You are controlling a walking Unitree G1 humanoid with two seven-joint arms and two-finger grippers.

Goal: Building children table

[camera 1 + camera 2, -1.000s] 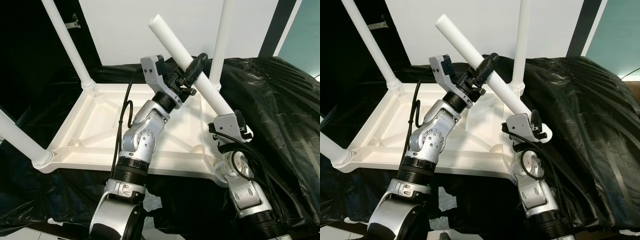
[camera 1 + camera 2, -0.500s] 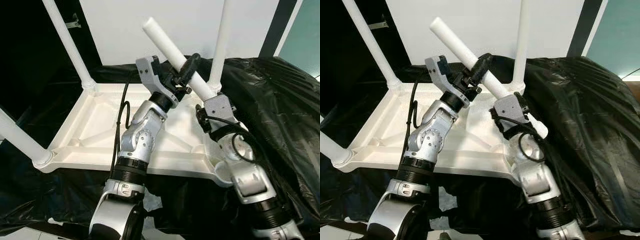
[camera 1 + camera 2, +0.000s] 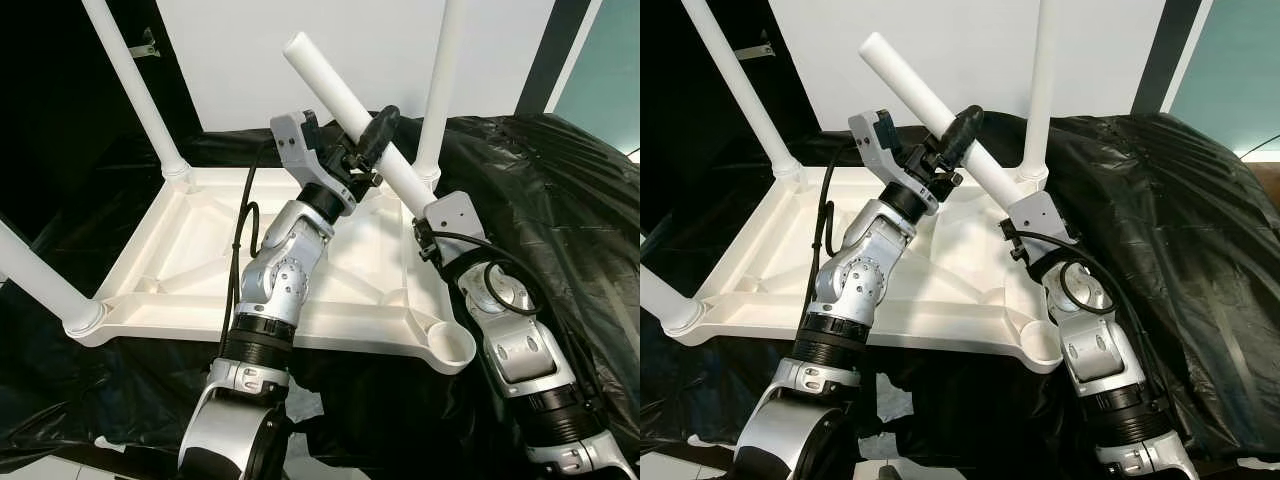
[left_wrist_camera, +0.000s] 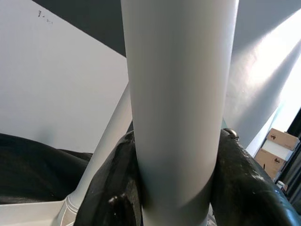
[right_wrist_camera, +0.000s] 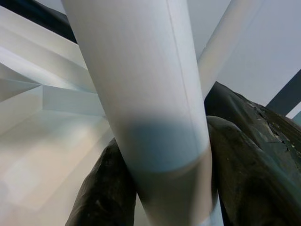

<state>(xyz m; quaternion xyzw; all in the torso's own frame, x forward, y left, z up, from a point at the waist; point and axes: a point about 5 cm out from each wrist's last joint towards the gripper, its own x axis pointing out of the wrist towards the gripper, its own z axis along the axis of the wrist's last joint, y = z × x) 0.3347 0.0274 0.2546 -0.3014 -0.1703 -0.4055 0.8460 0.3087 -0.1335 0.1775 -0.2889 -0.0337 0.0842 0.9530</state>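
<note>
Both pincers clamp tilted table leg (image 3: 340,95): left pincer (image 3: 368,140) mid-shaft, right pincer (image 5: 160,188) seemingly lower.

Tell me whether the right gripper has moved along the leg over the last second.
Yes. The right gripper climbed the loose leg, away from the tabletop's empty corner socket.

**Around the build: plastic, wall, brackets and boxes**

Black plastic sheeting (image 3: 560,190) is draped and crumpled over everything underneath, heaped high on the right and dipping into dark folds on the left. Behind it stands a plain white wall (image 3: 300,50). At the top left, against the dark background, there's a small metal bracket (image 3: 148,45). Top right, a black vertical post (image 3: 545,55) meets a teal wall (image 3: 610,80). Cardboard boxes (image 4: 277,146) sit far off in the left wrist view.
</note>
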